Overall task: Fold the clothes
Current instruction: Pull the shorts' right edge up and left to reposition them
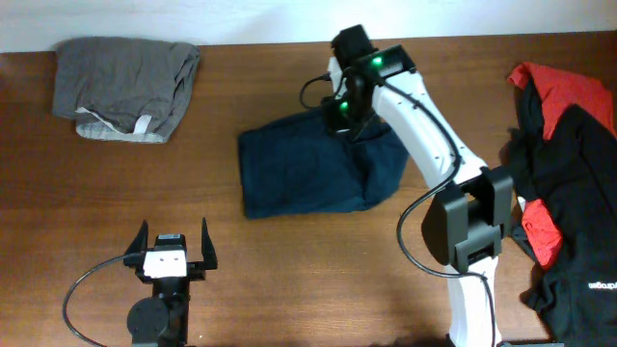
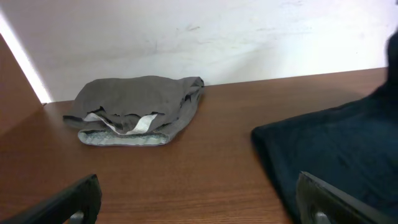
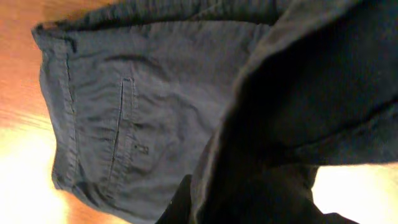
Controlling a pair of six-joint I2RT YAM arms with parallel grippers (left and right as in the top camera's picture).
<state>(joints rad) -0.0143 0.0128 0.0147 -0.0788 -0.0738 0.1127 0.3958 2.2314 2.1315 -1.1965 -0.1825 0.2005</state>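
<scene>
The navy blue shorts [image 1: 299,173] lie partly folded mid-table, also seen in the left wrist view [image 2: 336,149]. My right gripper [image 1: 345,123] is at their back edge, shut on a fold of the cloth. In the right wrist view the lifted fold covers the jaws [image 3: 242,199], and the flat part with a pocket seam [image 3: 124,112] lies below. My left gripper [image 1: 174,241] is open and empty near the front edge, to the left of the shorts, its fingers wide apart [image 2: 199,205].
A grey garment [image 1: 125,82] lies folded at the back left, also in the left wrist view [image 2: 137,106]. A pile of red-and-black clothes [image 1: 569,173] lies at the right edge. The wooden table [image 1: 318,280] meets a white wall at the back.
</scene>
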